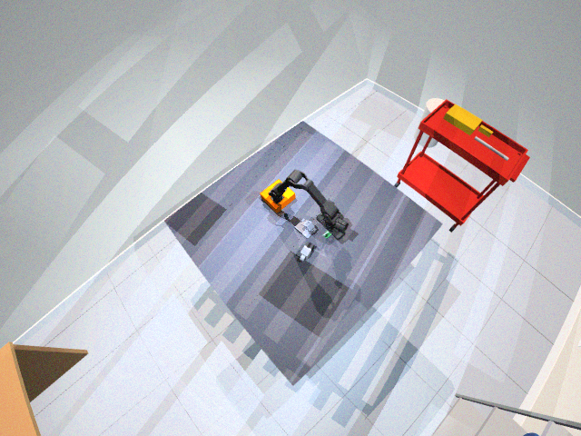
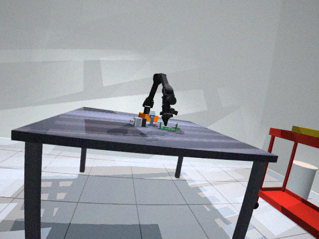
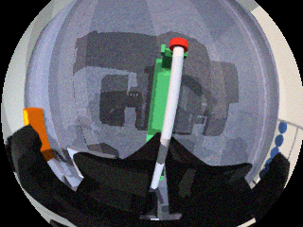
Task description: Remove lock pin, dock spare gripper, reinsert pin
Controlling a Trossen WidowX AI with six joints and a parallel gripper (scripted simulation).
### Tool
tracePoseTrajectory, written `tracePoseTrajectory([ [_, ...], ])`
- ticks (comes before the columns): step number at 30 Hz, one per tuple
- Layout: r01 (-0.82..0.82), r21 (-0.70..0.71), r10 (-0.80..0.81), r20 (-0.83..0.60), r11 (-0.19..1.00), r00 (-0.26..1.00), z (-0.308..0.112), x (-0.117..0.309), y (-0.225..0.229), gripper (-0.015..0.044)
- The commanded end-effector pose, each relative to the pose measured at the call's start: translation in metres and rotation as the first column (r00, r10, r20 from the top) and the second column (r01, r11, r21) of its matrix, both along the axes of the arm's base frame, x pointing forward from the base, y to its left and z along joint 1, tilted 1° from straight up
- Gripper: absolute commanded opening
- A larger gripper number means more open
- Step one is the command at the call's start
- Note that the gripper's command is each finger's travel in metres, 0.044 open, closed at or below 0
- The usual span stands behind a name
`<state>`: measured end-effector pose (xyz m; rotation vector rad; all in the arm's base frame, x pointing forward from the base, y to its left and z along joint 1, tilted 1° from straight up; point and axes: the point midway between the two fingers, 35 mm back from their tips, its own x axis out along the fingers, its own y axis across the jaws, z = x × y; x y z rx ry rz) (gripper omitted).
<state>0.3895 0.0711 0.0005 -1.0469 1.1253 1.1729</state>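
Observation:
The gripper (image 2: 165, 125) (image 3: 164, 142) is shut on the lock pin (image 2: 177, 123) (image 3: 173, 95), a pale rod with a red head. The rod runs nearly level, low over the green cradle (image 1: 327, 234) (image 2: 168, 129) (image 3: 160, 99). The red head is by one cradle post; whether the pin touches the cradle is unclear. The light grey mount (image 1: 306, 227) (image 2: 152, 117) stands beside the cradle, with the pin out of it; its socket is too small to read. The spare gripper (image 1: 307, 252) (image 2: 137, 121), a pale block with a dark end, lies on the table apart from the mount.
An orange block (image 1: 271, 203) (image 2: 155, 118) (image 3: 36, 128) is under the arm's base, beyond the mount. The dark table (image 1: 225, 262) (image 2: 77, 136) bears everything. A red cart (image 1: 436, 187) (image 2: 288, 203) stands beside the table.

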Motion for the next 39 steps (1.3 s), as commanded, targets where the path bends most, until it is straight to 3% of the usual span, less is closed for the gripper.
tracePoseTrajectory([
  [1,-0.002,-0.001,0.002,-0.009,1.000,1.000,-0.0052,-0.0013,-0.0004,0.0000],
  [39,0.000,0.000,0.000,-0.001,1.000,1.000,-0.0010,0.0000,0.0000,0.0000],
])
